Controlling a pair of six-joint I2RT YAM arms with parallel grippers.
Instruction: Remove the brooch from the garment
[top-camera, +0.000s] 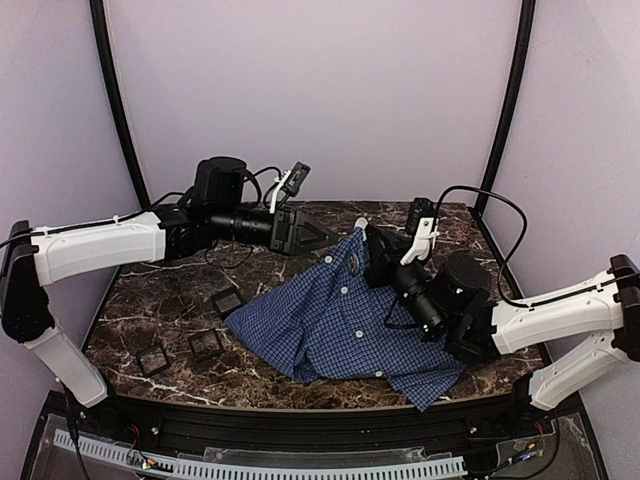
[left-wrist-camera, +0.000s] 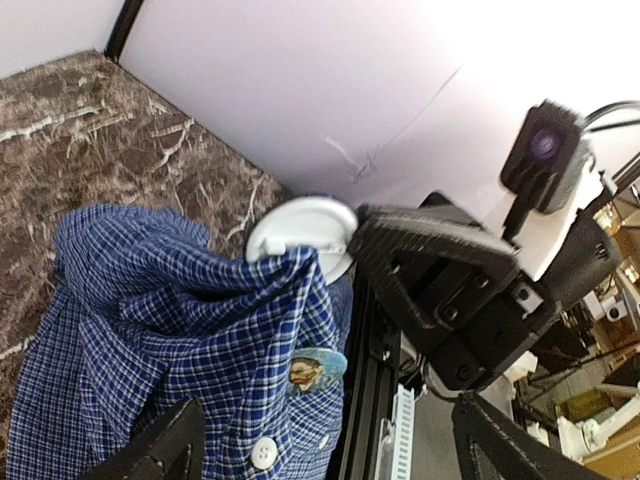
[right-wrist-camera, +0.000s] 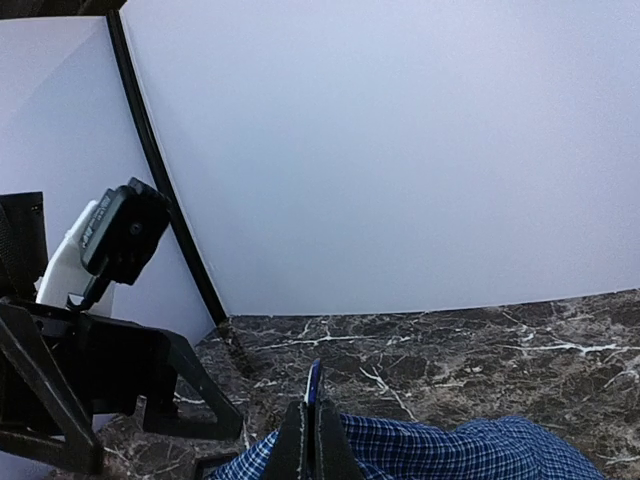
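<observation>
L gripper (top-camera: 318, 236): jaws wide apart, nothing held, just beside raised part of garment (top-camera: 340, 320). R gripper (right-wrist-camera: 310, 432): closed on garment fabric, holding that part up off table (top-camera: 170, 300). Rest of garment lies on table. Round portrait brooch (left-wrist-camera: 316, 369) sits on lifted fold, above white button (left-wrist-camera: 264, 452).

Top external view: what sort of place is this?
Probably a lab robot cell, not a home: plain pale walls on black frame poles, a marble-look table, left arm and right arm mounted at its near edge.
</observation>
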